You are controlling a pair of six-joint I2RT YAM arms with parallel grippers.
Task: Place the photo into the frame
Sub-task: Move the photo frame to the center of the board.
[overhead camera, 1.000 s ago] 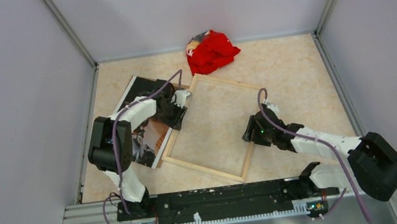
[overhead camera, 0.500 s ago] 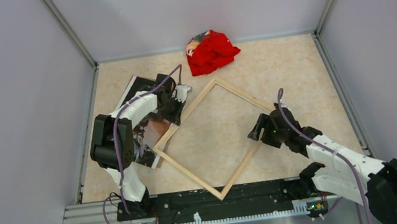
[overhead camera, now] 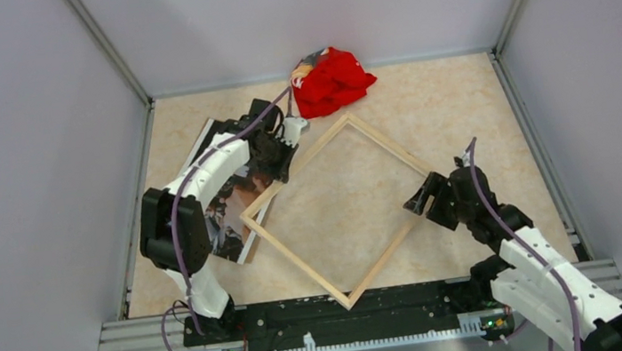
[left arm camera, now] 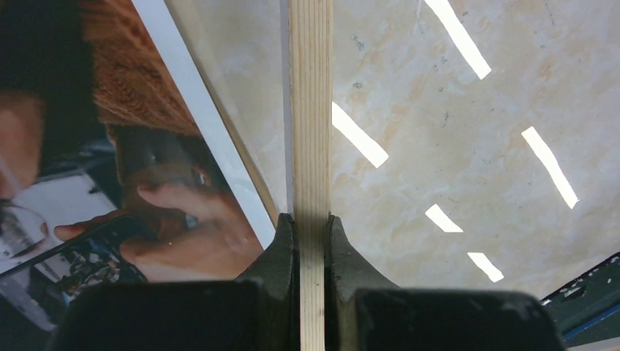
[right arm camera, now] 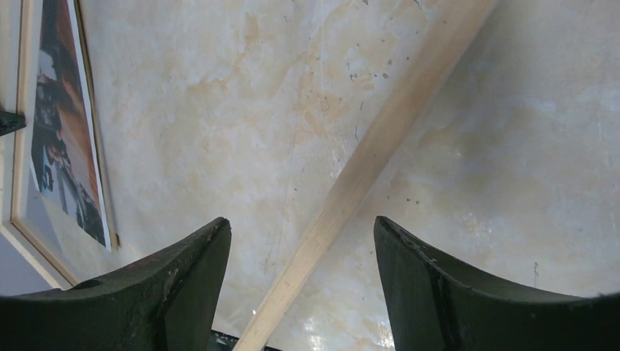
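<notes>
The frame is held back-up above the table, turned like a diamond, its pale wood rails around a clear pane. My left gripper is shut on its upper-left rail; in the left wrist view that rail runs straight between the fingers of this gripper. The photo, dark with orange-brown patches, lies face-up left of the frame, partly under my left arm, and shows beside the rail. My right gripper hangs open just off the frame's lower-right rail, nothing between its fingers.
A crumpled red cloth sits at the back, close to the frame's top corner. Grey walls close in the table on the left, back and right. A metal rail carrying the arm bases runs along the near edge.
The frame has swung round from a tilted square into a diamond. My left gripper closed on its rail and moved toward the back. My right gripper opened wider and drew away to the right.
</notes>
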